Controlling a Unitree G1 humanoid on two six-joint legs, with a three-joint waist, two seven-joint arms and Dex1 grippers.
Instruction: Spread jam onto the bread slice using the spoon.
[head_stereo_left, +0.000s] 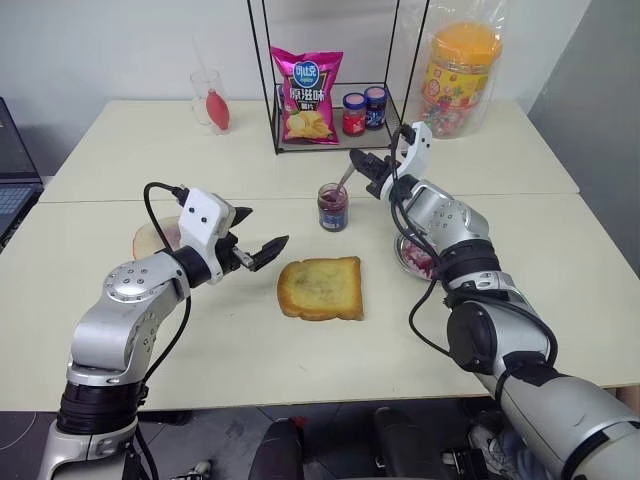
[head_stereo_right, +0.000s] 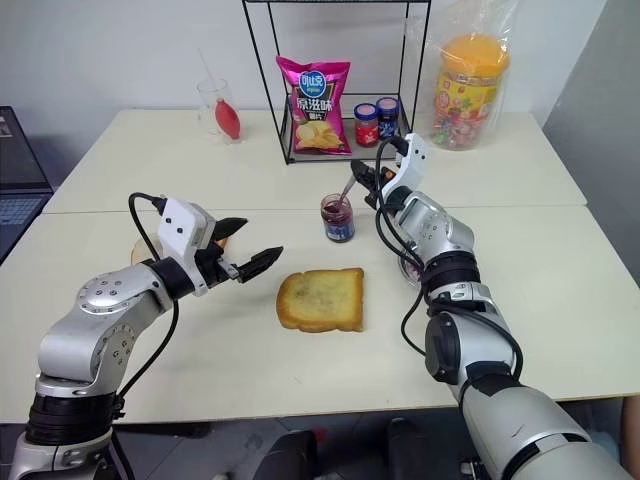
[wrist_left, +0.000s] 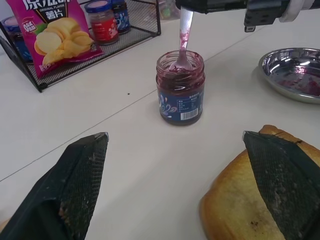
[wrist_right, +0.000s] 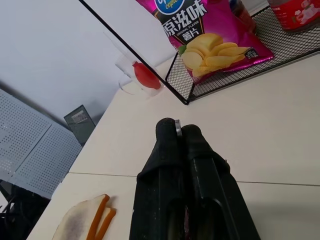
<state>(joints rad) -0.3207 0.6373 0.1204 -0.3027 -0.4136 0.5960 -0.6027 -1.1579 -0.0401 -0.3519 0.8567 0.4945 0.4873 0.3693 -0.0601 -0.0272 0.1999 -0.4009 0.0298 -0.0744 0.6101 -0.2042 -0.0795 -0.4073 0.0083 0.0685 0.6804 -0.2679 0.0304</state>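
Above the open jar, right gripper (head_stereo_left: 362, 163) noted with its black fingers (wrist_right: 172, 145) pressed together, clamped on the handle of the spoon (wrist_left: 181, 44). Spoon bowl sunk into the jam (wrist_left: 180, 85), handle rising at a slant out of the jar mouth and smeared red along its lower part. Jar upright on the white table (head_stereo_left: 150, 150), blue label band facing the robot.

Just right of the jar, partly behind the right forearm: round metal dish (wrist_left: 295, 72) with red smears inside.

Nearer the robot than the jar, clear of it: bread slice (head_stereo_left: 321, 288) lying flat, golden-brown with darker crust; centre looks faintly darker, possibly a thin smear, not certain from these views.

Left of the bread slice, left gripper (head_stereo_left: 255, 240) held above the table with its fingers spread wide, nothing between them (one fingertip overlaps the toast corner in the wrist view, contact not confirmed). Behind the left wrist, further toast slices (wrist_right: 82, 220) stacked near the table's left side.

Towards the back of the table: wire rack (head_stereo_left: 285, 140) carrying a pink crisp packet (head_stereo_left: 307, 96) and three small lidded jars (head_stereo_left: 364, 110). Left of the rack, clear cup (head_stereo_left: 208, 98) holding a red object. Right of the rack, large orange-lidded tub (head_stereo_left: 458, 78) in a plastic bag.
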